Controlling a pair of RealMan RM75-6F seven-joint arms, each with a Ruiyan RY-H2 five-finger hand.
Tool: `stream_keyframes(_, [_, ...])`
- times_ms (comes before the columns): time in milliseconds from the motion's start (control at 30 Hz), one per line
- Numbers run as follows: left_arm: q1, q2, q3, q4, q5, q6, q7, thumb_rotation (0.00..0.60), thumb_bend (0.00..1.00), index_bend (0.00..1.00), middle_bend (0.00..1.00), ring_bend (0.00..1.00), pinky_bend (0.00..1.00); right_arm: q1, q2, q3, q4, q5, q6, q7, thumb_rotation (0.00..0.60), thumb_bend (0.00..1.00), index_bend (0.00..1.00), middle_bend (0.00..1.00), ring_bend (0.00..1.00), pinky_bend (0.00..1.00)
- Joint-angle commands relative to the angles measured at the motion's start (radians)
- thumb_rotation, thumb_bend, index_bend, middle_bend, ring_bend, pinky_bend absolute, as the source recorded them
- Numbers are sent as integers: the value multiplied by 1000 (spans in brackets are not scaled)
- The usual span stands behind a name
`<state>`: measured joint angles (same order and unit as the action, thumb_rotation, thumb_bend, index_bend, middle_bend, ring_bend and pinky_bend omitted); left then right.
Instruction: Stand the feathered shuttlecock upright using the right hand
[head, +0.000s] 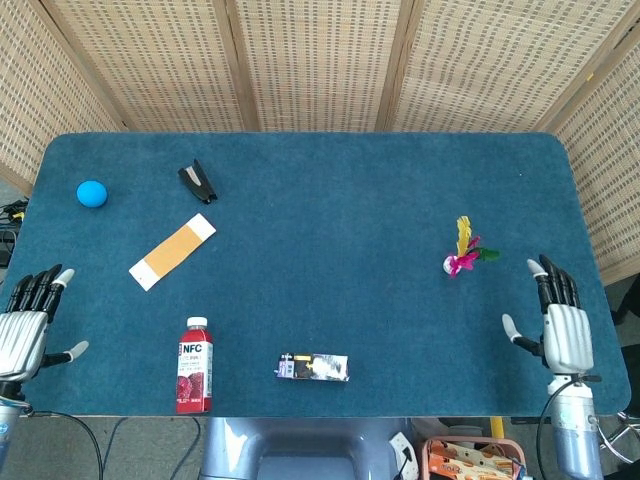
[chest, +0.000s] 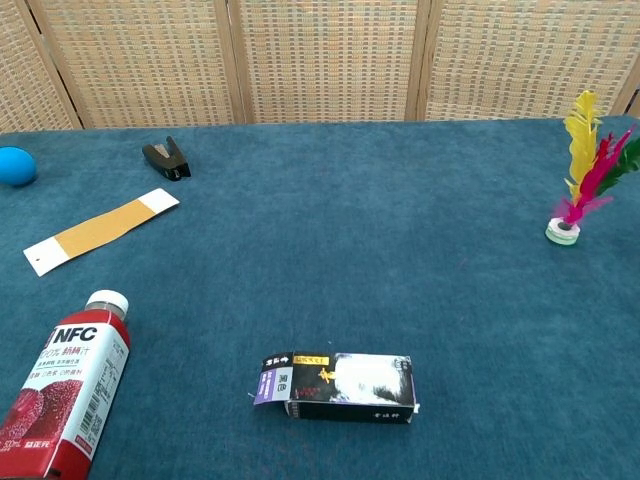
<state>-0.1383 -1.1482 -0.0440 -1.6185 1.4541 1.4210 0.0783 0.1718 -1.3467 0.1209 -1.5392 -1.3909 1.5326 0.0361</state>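
Note:
The feathered shuttlecock (head: 460, 252) stands upright on its white base on the blue table, right of centre. Its yellow, pink and green feathers (chest: 590, 150) rise from the base at the right edge of the chest view. My right hand (head: 562, 325) hovers open near the table's front right, well clear of the shuttlecock, fingers spread and empty. My left hand (head: 25, 322) rests open at the front left edge, holding nothing. Neither hand shows in the chest view.
A red juice bottle (head: 195, 366) lies front left, and a small dark carton (head: 314, 367) lies at front centre. Farther back left are a tan paper strip (head: 172, 251), a black stapler (head: 196, 181) and a blue ball (head: 91, 193). Wicker screens (head: 320, 60) close the back.

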Motion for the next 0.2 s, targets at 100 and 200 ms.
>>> stream_keyframes(100, [2,-3,2,-2,-4,1,14,600,0,0,0,0,0,-49,25,-89,103,-104,43,-166,600,244,38,0,0,0])
stream_keyframes(200, [3,-4,3,-3,0,4,26,600,0,0,0,0,0,-52,36,-92,90,-97,25,-187,600,177,27,0,0,0])
